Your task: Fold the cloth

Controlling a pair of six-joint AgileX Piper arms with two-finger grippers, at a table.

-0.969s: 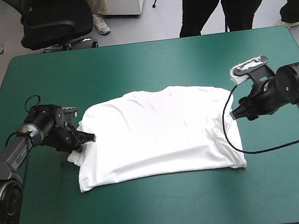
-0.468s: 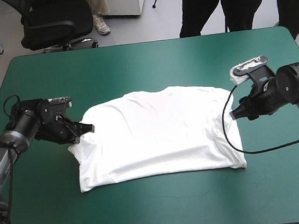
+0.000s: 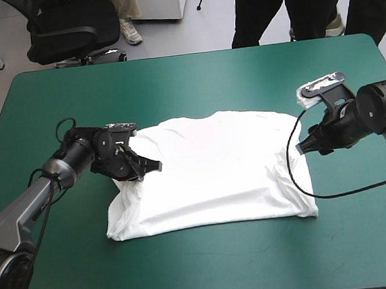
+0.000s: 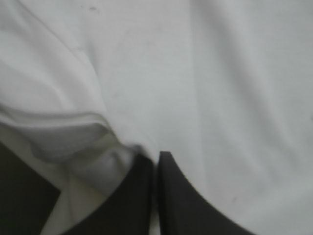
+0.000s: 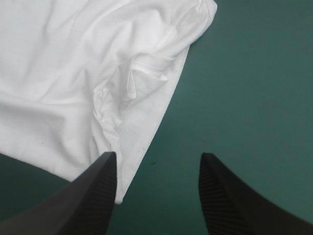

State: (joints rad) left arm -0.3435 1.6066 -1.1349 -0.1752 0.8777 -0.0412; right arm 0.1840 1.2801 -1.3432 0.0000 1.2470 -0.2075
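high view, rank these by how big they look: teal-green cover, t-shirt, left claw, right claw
1. teal-green cover: fills most of the view.
2. T-shirt: spread across the middle of it.
3. left claw and right claw: far smaller and about alike, so they are not ranked against each other.

High view overlooks table (image 3: 194,77); both wrist views close above T-shirt (image 3: 215,169)

The right hand (image 5: 157,156) is open, its two black fingers (image 5: 93,196) standing wide apart with teal-green surface (image 5: 249,83) showing between them. The white T-shirt (image 5: 54,68) lies ahead, its nearest corner passing under one fingertip. A stitched sleeve hem (image 5: 146,68) sits rumpled along the shirt's edge beside the bare cover.
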